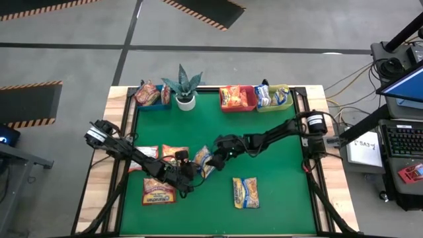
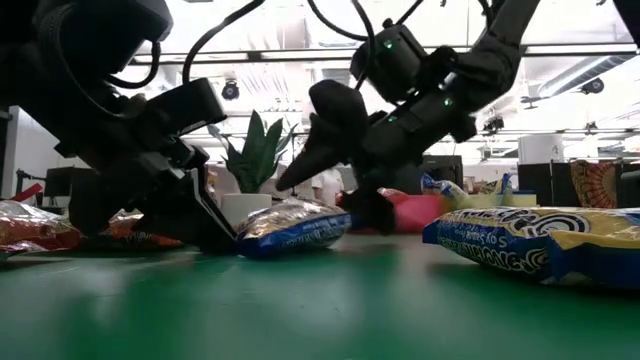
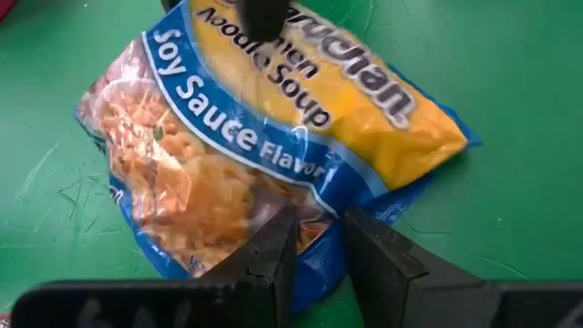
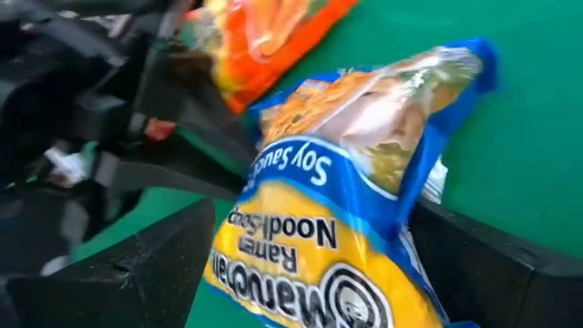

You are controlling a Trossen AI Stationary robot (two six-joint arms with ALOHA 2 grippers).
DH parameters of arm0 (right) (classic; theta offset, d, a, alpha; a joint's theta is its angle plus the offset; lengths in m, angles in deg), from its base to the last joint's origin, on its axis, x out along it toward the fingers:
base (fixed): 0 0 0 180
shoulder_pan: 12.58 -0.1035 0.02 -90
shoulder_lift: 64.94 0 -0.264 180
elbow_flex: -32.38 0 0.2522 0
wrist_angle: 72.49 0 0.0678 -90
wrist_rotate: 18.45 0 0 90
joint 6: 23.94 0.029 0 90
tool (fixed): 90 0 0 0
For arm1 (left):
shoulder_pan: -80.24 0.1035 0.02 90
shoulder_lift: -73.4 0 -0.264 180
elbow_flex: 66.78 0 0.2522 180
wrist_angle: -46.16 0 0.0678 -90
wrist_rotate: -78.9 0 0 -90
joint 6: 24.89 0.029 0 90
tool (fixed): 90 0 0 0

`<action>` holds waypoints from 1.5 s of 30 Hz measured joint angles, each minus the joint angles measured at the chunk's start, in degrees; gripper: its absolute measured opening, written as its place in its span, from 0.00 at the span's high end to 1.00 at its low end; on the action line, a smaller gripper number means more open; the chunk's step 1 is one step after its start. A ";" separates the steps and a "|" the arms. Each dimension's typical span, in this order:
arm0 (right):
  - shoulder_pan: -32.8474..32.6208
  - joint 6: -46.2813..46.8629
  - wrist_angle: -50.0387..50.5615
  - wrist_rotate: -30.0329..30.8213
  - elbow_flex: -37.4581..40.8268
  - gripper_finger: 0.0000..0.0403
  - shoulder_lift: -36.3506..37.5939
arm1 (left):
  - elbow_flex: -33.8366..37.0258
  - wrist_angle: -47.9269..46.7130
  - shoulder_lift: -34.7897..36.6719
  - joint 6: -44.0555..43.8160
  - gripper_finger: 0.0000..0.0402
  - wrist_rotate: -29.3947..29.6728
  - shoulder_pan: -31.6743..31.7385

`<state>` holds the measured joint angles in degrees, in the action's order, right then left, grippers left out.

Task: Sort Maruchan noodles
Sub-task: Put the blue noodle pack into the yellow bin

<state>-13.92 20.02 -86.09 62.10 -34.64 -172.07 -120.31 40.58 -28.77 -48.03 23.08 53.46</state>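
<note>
A blue-and-yellow Maruchan noodle packet [image 1: 203, 162] lies mid-table between my two grippers. My left gripper [image 3: 317, 228] comes from the table's left and is shut on the packet's near end. My right gripper [image 4: 310, 273] comes from the right and stands open, one finger on either side of the packet's [image 4: 319, 228] other end. Loose on the green mat lie a second blue-and-yellow packet [image 1: 245, 192], a red packet [image 1: 158, 192] and orange packets [image 1: 174, 153]. My left gripper pinches the packet's blue sealed edge [image 3: 314, 211] between its two fingers, slanting down from the table's left. In the low view the held end [image 2: 245, 245] sits at the mat and the other end [image 2: 340, 222] is slightly raised. My right gripper's fingers flank the packet; I cannot tell whether they touch it.
Along the far edge stand a blue bin [image 1: 151, 106] with red packets, a potted plant [image 1: 184, 89], a red bin [image 1: 238, 108] with orange packets and a yellow-green bin [image 1: 274, 107] with blue-and-yellow packets. There is bare green mat [image 1: 284, 172] at the right.
</note>
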 joint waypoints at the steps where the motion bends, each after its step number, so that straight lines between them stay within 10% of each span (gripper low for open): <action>1: -0.04 0.18 -1.37 -0.84 0.02 0.15 -0.50 | 0.00 0.04 0.00 0.01 0.81 0.01 0.00; 30: 0.03 -2.98 -4.69 -2.60 -0.13 0.91 -1.31 | 0.33 -8.97 12.25 9.26 0.81 0.17 0.04; 45: 0.70 -7.89 3.35 -2.52 -0.36 0.96 7.98 | 0.22 -10.84 31.32 23.78 0.81 4.05 -0.02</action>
<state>-13.23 12.12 -82.74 59.58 -34.99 -164.10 -120.09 29.74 2.55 -24.25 27.13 53.44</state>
